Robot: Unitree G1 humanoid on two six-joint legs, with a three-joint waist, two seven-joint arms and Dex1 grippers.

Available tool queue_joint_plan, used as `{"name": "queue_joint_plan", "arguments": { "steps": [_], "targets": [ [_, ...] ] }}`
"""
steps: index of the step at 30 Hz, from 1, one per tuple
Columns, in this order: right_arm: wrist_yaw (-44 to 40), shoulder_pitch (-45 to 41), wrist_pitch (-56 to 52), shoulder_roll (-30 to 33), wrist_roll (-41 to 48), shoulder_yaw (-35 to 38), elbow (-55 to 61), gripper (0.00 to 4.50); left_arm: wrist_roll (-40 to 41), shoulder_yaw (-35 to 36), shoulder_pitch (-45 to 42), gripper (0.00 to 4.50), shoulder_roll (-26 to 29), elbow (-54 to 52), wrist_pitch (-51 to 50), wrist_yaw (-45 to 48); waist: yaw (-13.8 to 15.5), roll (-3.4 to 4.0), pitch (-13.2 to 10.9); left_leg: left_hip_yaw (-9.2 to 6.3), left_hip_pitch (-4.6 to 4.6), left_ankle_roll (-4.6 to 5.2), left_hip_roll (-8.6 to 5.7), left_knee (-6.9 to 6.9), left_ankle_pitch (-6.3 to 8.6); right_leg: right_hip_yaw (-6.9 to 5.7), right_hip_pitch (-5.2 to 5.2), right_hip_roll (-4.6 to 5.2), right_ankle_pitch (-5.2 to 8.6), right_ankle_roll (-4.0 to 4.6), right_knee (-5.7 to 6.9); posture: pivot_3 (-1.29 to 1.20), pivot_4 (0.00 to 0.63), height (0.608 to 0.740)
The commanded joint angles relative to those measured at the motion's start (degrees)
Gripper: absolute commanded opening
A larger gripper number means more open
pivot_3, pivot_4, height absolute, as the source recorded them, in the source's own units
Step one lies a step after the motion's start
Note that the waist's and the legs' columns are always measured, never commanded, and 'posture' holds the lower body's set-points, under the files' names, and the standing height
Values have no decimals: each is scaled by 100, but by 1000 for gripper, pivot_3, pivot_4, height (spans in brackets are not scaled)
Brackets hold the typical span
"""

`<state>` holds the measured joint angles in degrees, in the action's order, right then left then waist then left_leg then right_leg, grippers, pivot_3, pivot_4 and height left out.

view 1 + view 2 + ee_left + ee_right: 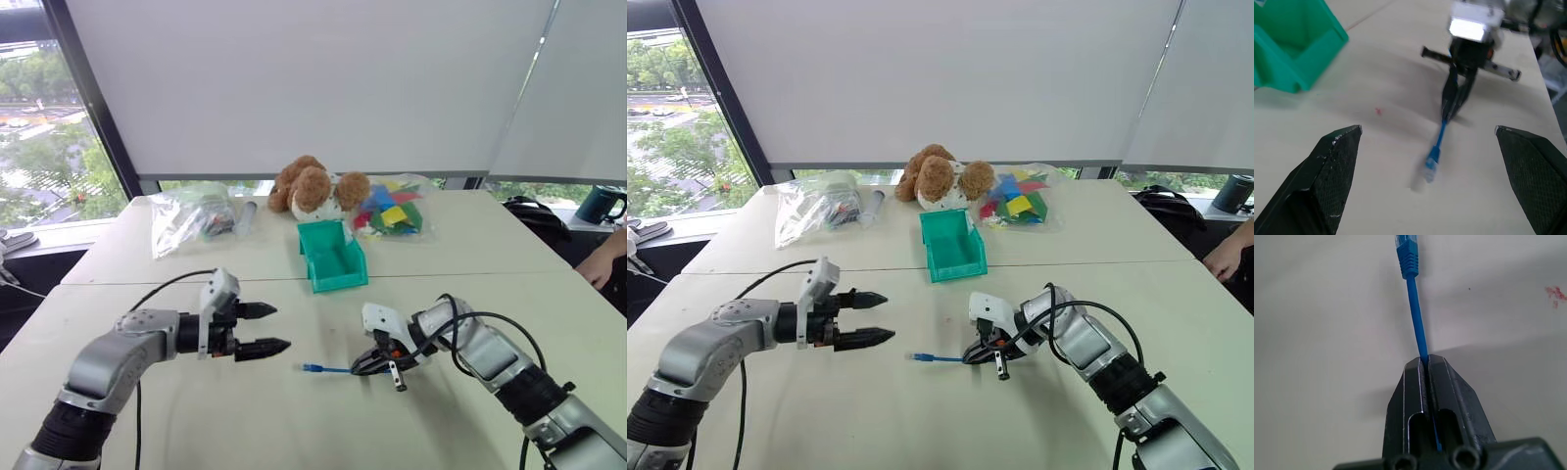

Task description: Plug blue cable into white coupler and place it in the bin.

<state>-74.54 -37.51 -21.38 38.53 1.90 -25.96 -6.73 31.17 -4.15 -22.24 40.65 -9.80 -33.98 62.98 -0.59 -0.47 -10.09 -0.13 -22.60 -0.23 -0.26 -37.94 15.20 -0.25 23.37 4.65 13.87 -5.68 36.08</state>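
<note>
The right gripper (364, 366) is clamped on the blue cable (333, 370), plug end (1429, 166) jutting toward the wide-open, empty left gripper (269, 329); the thin cord may pivot or slip, misaligning the plug; the bin (332, 257) stands beyond.

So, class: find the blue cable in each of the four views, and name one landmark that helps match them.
Left eye view: blue cable low centre, sticking out of the right claw.
Right eye view: low centre, beside that claw.
Left wrist view: centre, plug nearest.
Right wrist view: rising from the shut fingers.
Shared landmark: the right claw, holding the cable.
</note>
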Motion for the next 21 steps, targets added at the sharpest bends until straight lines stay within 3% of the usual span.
{"name": "queue_joint_plan", "arguments": {
  "steps": [1, 7, 13, 21],
  "targets": [
    [-29, -107, -21, -10, -10, 111, 54, 1350, -544, -334, -39, 4500, 110, 147, 743, 362, 8, 0, 0, 0, 0, 0, 0, 0, 0, 0, 0, 1, 3, 6, 0, 0, 150, 740],
    [29, 107, -490, 304, 361, 674, 1030, 4414, -1233, -865, -453, 4500, -218, 1152, 2081, 988, 19, 2, -1, 0, -4, 0, 0, 0, 0, 0, 3, 2, 8, 14, 0, 0, 150, 740],
    [296, 696, -1219, 827, 755, 1354, 2308, 4414, -1812, -1265, -1010, 4500, -749, 2466, 3171, 1408, 110, 1, 0, 0, -13, 1, -1, -4, 1, -2, 8, 2, 7, 13, -3, 0, 150, 740],
    [1040, 1752, -2123, 1162, 1156, 2240, 3634, 4414, -2297, -1483, -1500, 4500, -1374, 3728, 3876, 1519, 144, -1, 0, -7, -38, 2, -1, -12, 1, -6, 23, 2, -2, -2, -3, 0, 150, 740]
  ]
}}
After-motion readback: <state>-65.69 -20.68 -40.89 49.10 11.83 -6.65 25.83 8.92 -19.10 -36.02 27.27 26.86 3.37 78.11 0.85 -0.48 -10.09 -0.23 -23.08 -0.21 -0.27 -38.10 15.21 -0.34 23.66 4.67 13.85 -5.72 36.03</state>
